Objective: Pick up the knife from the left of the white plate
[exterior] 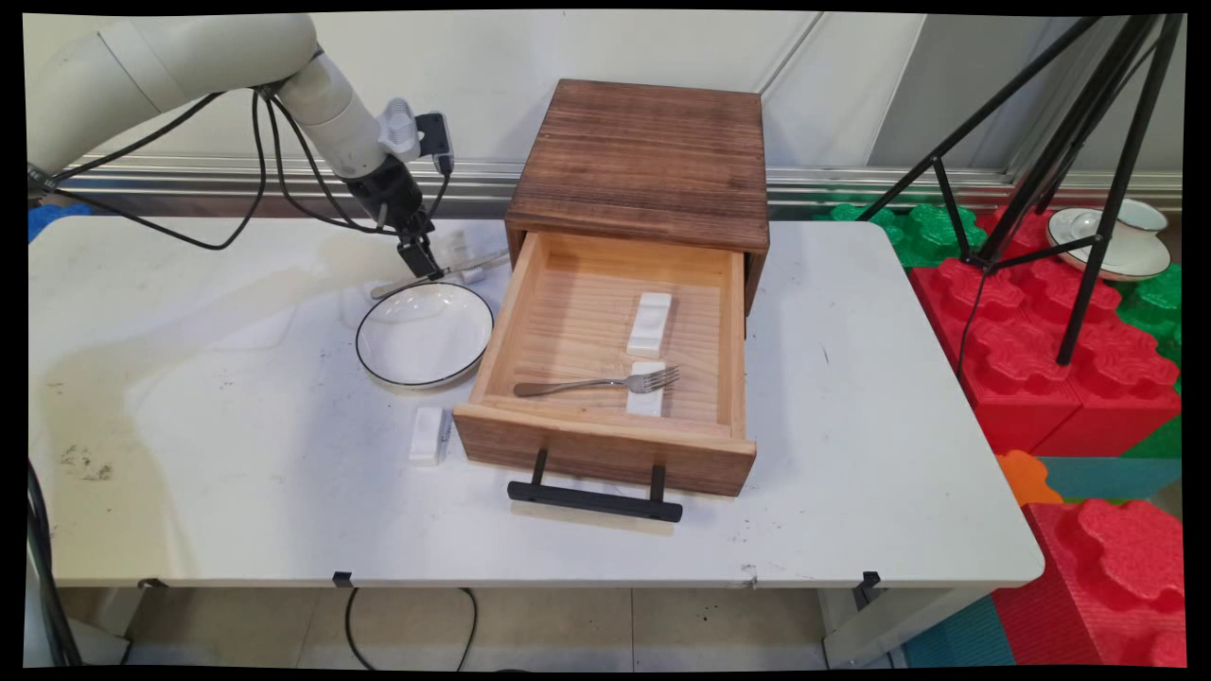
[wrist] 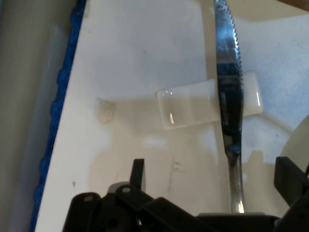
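Observation:
My gripper [exterior: 422, 264] hangs low over the back left of the table, just behind a white plate [exterior: 424, 334] with a dark rim. A table knife [exterior: 437, 274] lies there, its serrated blade propped on a small white rest [exterior: 464, 253]. In the hand view the knife [wrist: 228, 111] runs up the picture across the rest [wrist: 193, 104]. The gripper [wrist: 212, 181] is open, and the knife's handle end lies between its fingers [wrist: 137, 174], nearer the right one. I see no contact with the knife.
A wooden box [exterior: 643, 161] stands to the right with its drawer [exterior: 605, 445] pulled out. A fork [exterior: 601, 383] and two white rests lie inside. Another white rest [exterior: 428, 435] sits on the table by the drawer's front left corner. A tripod [exterior: 1088, 189] and foam blocks stand right of the table.

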Available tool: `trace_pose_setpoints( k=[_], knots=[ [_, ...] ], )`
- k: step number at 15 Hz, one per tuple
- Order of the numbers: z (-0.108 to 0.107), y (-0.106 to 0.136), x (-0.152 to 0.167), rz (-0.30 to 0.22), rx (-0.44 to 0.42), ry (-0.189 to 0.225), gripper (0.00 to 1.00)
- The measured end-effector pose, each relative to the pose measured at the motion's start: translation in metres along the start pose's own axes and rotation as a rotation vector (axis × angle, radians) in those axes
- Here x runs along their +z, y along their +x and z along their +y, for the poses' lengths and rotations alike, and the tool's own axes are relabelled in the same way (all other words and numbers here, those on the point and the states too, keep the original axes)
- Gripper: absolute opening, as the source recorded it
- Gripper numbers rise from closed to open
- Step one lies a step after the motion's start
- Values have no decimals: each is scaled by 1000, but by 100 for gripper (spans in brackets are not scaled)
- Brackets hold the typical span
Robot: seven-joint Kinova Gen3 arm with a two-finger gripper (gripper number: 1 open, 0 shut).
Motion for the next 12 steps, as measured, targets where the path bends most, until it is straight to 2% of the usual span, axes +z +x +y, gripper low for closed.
trace_pose_setpoints(
  k=[12],
  knots=[
    [-6, 2, 10, -9, 25, -35, 100]
  ],
)
